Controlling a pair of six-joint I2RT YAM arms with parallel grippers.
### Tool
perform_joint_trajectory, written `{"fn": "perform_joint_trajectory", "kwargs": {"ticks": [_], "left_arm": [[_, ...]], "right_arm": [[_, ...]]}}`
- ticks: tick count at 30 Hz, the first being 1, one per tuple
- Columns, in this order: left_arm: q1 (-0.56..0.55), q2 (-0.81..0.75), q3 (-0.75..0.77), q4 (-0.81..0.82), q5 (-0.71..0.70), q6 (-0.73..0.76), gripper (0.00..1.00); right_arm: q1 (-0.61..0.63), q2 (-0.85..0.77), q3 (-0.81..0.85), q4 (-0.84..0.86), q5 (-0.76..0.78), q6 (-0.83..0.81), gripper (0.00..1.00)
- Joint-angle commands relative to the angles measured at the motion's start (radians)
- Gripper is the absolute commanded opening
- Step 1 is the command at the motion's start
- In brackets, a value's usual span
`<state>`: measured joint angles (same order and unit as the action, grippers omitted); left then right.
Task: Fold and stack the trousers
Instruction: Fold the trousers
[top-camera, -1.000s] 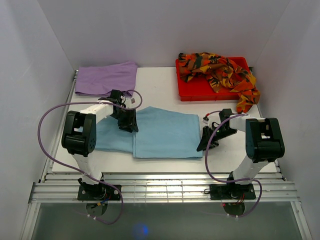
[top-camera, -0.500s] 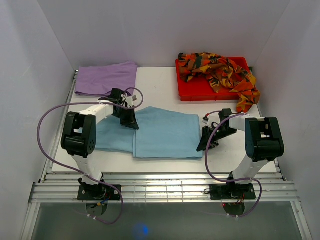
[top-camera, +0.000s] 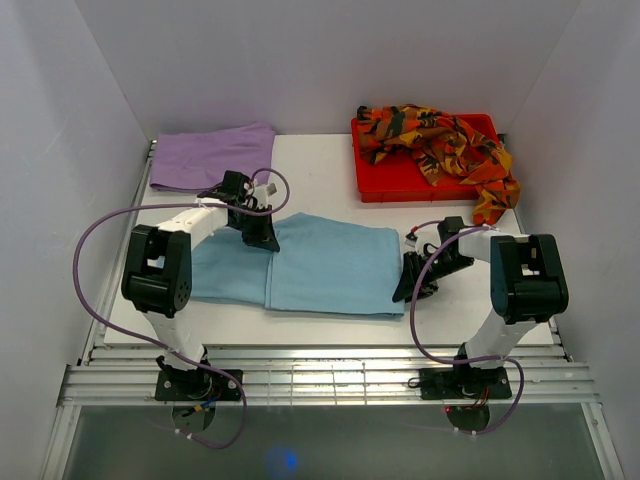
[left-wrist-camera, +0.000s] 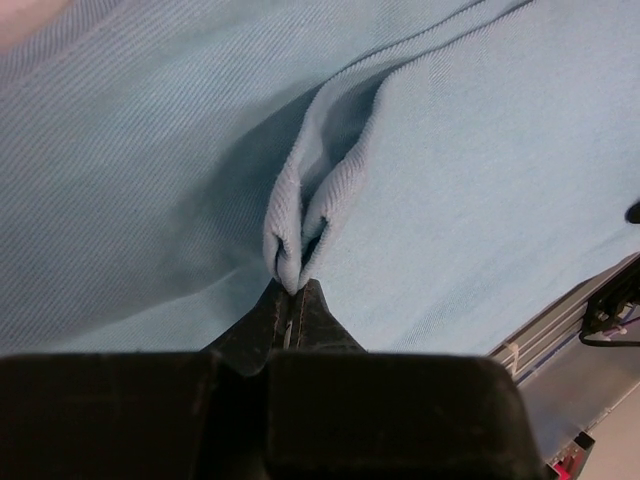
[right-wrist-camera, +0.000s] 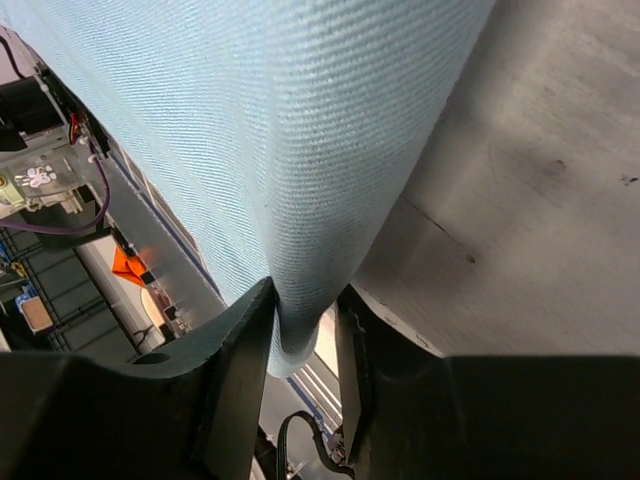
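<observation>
**Top view.** A white table (top-camera: 320, 165) sits between plain pale walls (top-camera: 330, 60), with metal rails (top-camera: 330, 380) along its near edge. At the far right stands a red tray (top-camera: 372, 188); the patterned trousers (top-camera: 440, 140) lie heaped in it and spill over its right rim. The lilac trousers (top-camera: 212, 157) lie flat at the far left corner. The blue trousers (top-camera: 330, 265) are spread mid-table, folded over. The left gripper (top-camera: 265, 237) is at the fold edge that runs across them, left of centre. The right gripper (top-camera: 405, 290) is at their near right corner.

**Left wrist.** Blue trousers (left-wrist-camera: 150, 150) fill the view. The left gripper (left-wrist-camera: 295, 295) is pressed together, pinching a small raised fold of the cloth at its tips. The rails (left-wrist-camera: 560, 320) show at the lower right.

**Right wrist.** The right gripper (right-wrist-camera: 300, 305) is partly spread. The rounded edge of the blue trousers (right-wrist-camera: 300, 120) runs down between its fingers (right-wrist-camera: 240, 340), touching the left-hand one. Bare table (right-wrist-camera: 520, 150) lies to the right.
</observation>
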<state>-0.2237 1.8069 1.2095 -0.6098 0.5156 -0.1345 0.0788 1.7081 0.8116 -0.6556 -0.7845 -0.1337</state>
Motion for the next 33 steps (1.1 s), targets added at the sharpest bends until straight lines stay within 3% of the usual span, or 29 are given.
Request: {"fn": "perform_joint_trajectory", "kwargs": {"ticks": [1, 5, 11, 19, 21, 23, 25, 26, 28, 29, 30, 33], "left_arm": [[0.0, -0.008, 0.042, 0.062, -0.02, 0.015, 0.0], [0.0, 0.011, 0.041, 0.082, -0.042, 0.03, 0.0], [0.0, 0.035, 0.042, 0.082, -0.041, 0.023, 0.03], [0.0, 0.109, 0.162, -0.019, -0.065, 0.042, 0.46], [0.006, 0.092, 0.188, -0.047, -0.063, 0.068, 0.51], [0.029, 0.046, 0.19, -0.057, -0.048, 0.081, 0.79], [0.07, 0.02, 0.202, -0.093, -0.016, 0.081, 0.82], [0.089, 0.005, 0.209, -0.134, -0.003, 0.081, 0.89], [0.167, -0.004, 0.24, -0.18, 0.038, 0.081, 0.89], [0.197, -0.009, 0.248, -0.23, 0.053, 0.093, 0.9], [0.275, -0.011, 0.263, -0.254, 0.066, 0.105, 0.9], [0.386, -0.035, 0.269, -0.337, 0.072, 0.211, 0.9]], "right_arm": [[-0.007, 0.001, 0.038, -0.019, 0.011, -0.018, 0.38], [-0.008, -0.002, 0.043, -0.019, 0.013, -0.023, 0.52], [-0.019, 0.013, 0.081, -0.016, 0.024, -0.029, 0.54], [-0.019, 0.051, 0.118, 0.016, 0.015, -0.03, 0.51], [-0.019, 0.059, 0.113, 0.028, 0.005, -0.027, 0.49], [-0.019, 0.073, 0.109, 0.04, 0.005, -0.023, 0.48], [-0.019, 0.082, 0.11, 0.069, 0.019, -0.02, 0.47], [-0.019, 0.085, 0.113, 0.077, 0.022, -0.018, 0.45], [-0.019, 0.09, 0.123, 0.091, 0.021, -0.023, 0.32], [-0.022, 0.088, 0.135, 0.09, 0.018, -0.027, 0.12], [-0.025, 0.081, 0.139, 0.09, 0.014, -0.03, 0.08], [-0.094, 0.004, 0.146, 0.067, 0.016, -0.053, 0.08]]}}
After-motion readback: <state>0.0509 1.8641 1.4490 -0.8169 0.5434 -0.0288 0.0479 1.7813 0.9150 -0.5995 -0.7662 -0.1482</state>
